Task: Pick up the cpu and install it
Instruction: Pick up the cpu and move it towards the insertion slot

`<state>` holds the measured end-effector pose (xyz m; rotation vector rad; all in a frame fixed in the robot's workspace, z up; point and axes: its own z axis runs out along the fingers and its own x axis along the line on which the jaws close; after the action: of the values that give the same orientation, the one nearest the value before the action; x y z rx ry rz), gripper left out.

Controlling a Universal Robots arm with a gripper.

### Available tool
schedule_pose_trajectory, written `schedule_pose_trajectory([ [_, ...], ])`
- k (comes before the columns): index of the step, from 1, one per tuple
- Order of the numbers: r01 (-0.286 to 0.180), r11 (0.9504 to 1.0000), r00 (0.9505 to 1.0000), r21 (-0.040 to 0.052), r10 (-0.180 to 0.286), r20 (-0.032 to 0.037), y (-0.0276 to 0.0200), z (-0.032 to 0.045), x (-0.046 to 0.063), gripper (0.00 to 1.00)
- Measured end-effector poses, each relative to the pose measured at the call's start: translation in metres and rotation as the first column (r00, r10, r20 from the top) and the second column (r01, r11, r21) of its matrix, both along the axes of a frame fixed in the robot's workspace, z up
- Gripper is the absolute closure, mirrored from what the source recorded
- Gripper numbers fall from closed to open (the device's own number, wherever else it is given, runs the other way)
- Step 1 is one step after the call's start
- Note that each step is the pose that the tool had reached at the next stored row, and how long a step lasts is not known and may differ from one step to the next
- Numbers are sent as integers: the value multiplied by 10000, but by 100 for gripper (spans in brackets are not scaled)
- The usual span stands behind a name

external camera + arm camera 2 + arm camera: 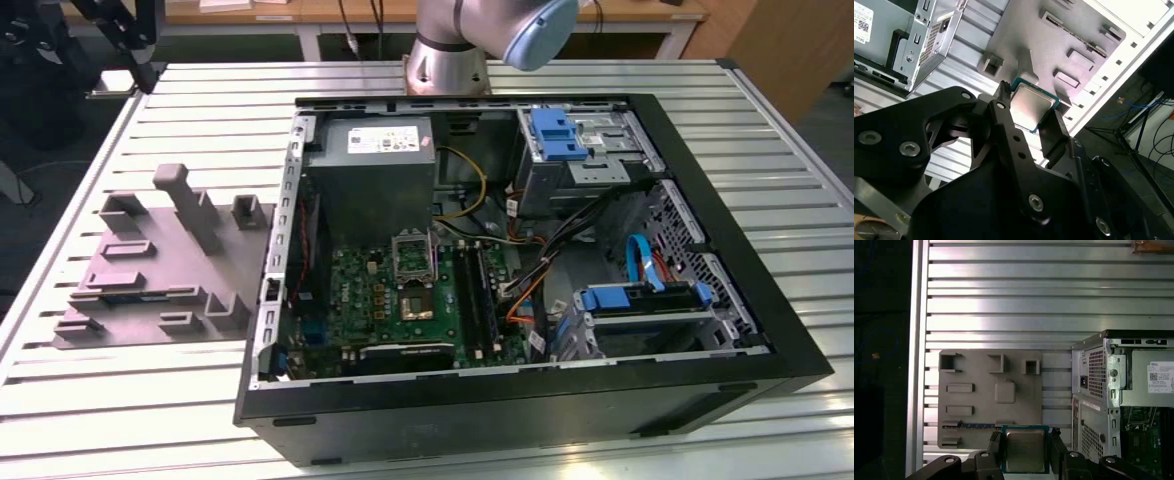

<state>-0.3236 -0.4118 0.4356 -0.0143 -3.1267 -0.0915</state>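
The cpu, a thin square chip with a pale silver top and green edge, is pinched between the two black fingers of my gripper, which is shut on it. In the second wrist view the cpu shows tilted in the gripper, well above the grey moulded tray. In the first wrist view it hangs over the tray at one edge. The open computer case holds the green board with its metal-framed socket.
The black case lies on the slatted aluminium table, with the tray on the exterior view's left. Inside are a grey power-supply box, cables and blue-latched drive cages. The arm's base stands behind the case.
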Motion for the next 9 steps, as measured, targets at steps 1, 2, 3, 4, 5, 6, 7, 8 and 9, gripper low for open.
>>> schedule_pose_trajectory([
  [1,0,10000,10000,-1,0,0,0,0,-4,53],
  [2,0,10000,10000,0,0,0,0,0,-4,53],
  [3,1,10000,10000,-1,-1,0,0,0,-5,53],
  [4,1,10000,10000,0,-1,0,0,0,-5,53],
  [5,0,10000,10000,0,0,0,0,0,-5,53],
  [6,0,10000,10000,0,0,0,0,0,-6,53],
  [7,0,10000,10000,0,0,0,0,0,-6,53],
  [8,1,10000,10000,-1,-1,0,0,0,-6,53],
  [9,0,10000,10000,0,0,0,0,0,-6,53],
])
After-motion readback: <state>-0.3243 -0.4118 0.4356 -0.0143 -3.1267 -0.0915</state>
